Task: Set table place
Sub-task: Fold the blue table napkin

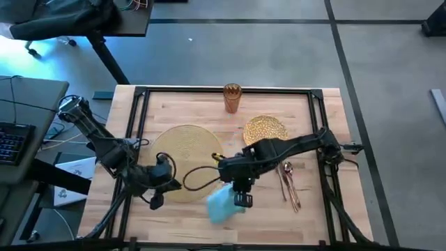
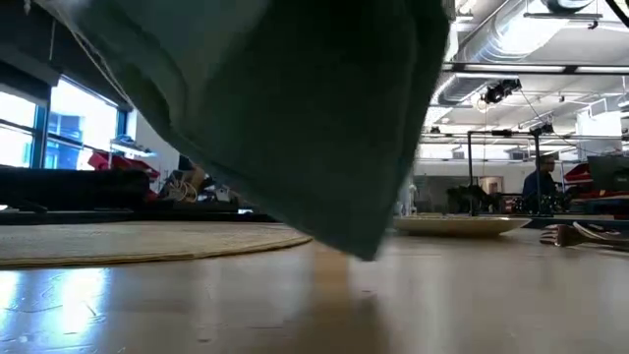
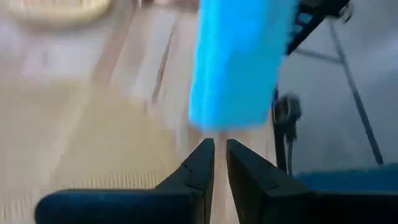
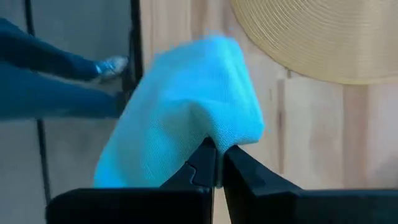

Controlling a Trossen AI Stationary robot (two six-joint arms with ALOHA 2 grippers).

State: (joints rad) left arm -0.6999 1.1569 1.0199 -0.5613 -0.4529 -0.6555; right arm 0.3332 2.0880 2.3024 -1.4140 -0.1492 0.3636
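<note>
The teal napkin (image 1: 221, 206) hangs over the table's near middle, with my right gripper (image 1: 241, 199) shut on it. In the low view the napkin (image 2: 295, 108) fills the foreground, and its lowest corner (image 2: 369, 254) hangs close over the wood. The round pale-gold placemat (image 1: 185, 150) lies flat to its left. My left gripper (image 1: 174, 185) is over the placemat's near edge, shut on nothing, pointing at the napkin (image 3: 239, 62). The gold plate (image 1: 265, 129), amber cup (image 1: 232, 97) and cutlery (image 1: 289, 185) rest on the table. My right gripper pinches a raised fold of the napkin (image 4: 217, 132) between its two fingertips, coming from above and pointing down. The cloth bunches over the tips and hangs slack below them. Whether the lowest corner touches the table I cannot tell.
A black rail frame (image 1: 139, 111) runs around the tabletop. The cutlery lies at the right, near the right arm's base. Bare wood (image 1: 188, 216) lies along the near edge, between the placemat and the rail. A grey desk with a keyboard (image 1: 14, 139) is off to the left.
</note>
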